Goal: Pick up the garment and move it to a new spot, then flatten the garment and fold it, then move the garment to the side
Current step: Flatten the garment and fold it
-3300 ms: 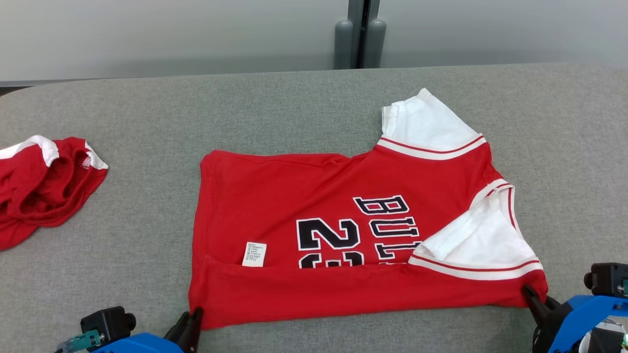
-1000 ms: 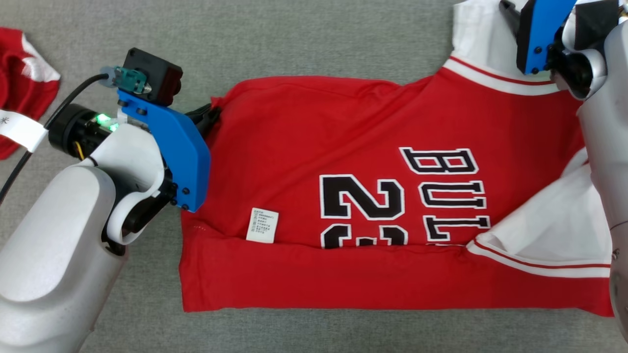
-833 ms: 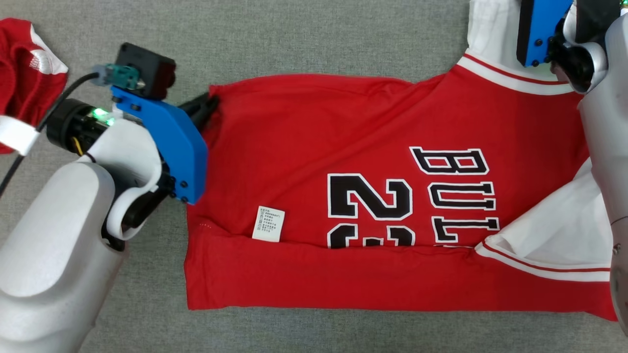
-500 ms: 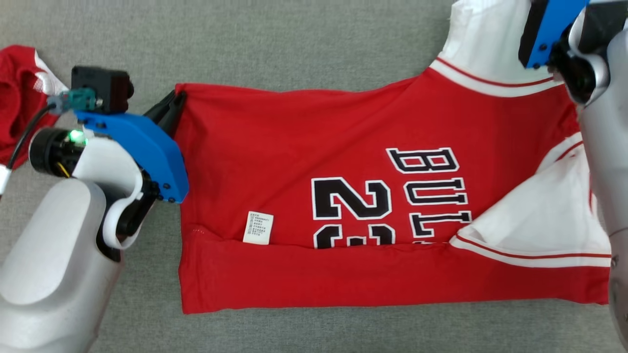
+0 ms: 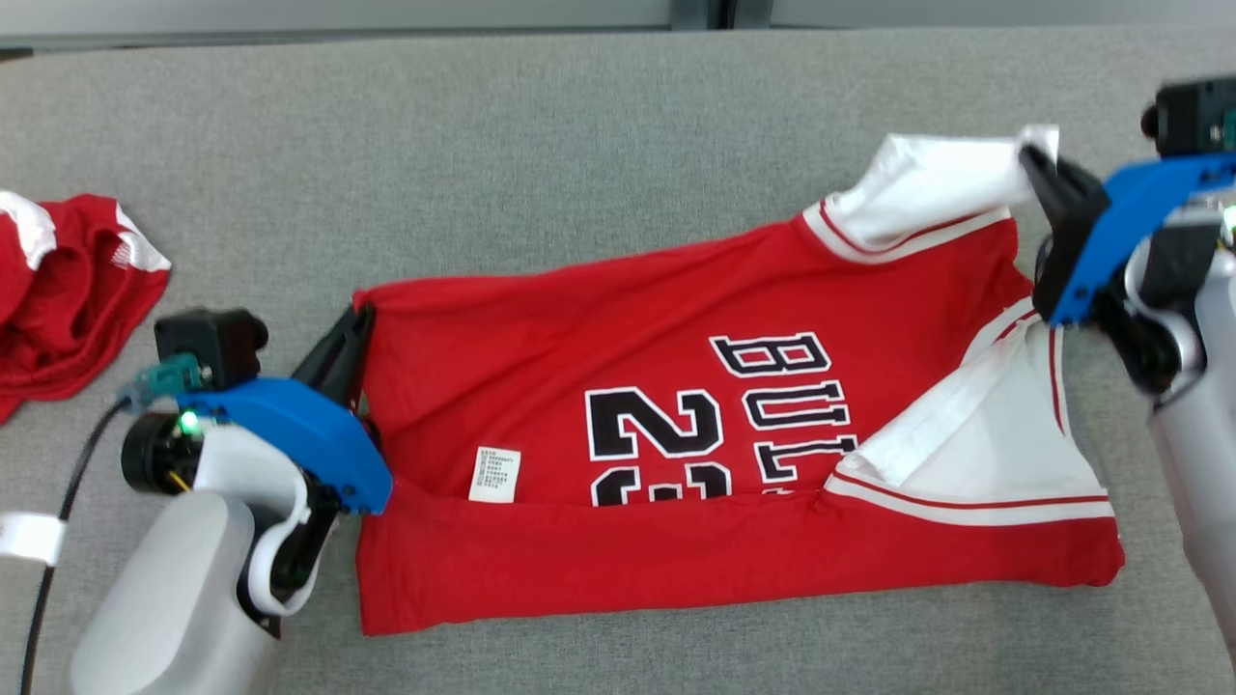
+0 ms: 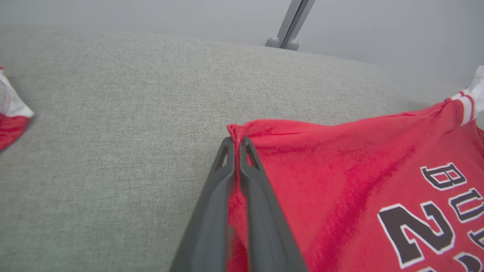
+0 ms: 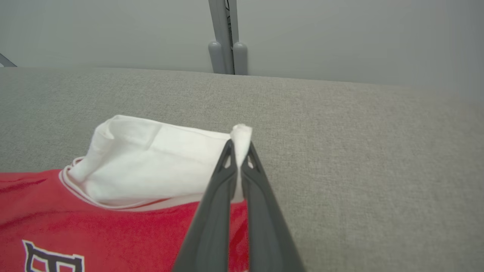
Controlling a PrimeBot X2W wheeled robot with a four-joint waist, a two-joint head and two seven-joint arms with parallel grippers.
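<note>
Garment [image 5: 676, 425]: red jersey spread on the grey tabletop [image 5: 579, 174]; I judge it light, limp, not slippery.
Left gripper [image 6: 235, 140]: clamped on the far hem corner [image 6: 236, 128].
Right gripper [image 7: 238, 145]: pinching the far white sleeve [image 5: 927, 183]; I'd hold by the corners.

Garment [image 5: 541, 357]: red body, white sleeves, red-striped white trim, black white-edged lettering. Worktop [image 5: 483, 145]: grey weave. Second garment [image 5: 68, 280]: red, white.

Bright, even, diffuse light. Shadows are faint: a thin one lies under the shirt [image 5: 676, 569] along its near hem. The head view is sharp. The wrist views bow at their edges, and the jaws look soft up close.
</note>
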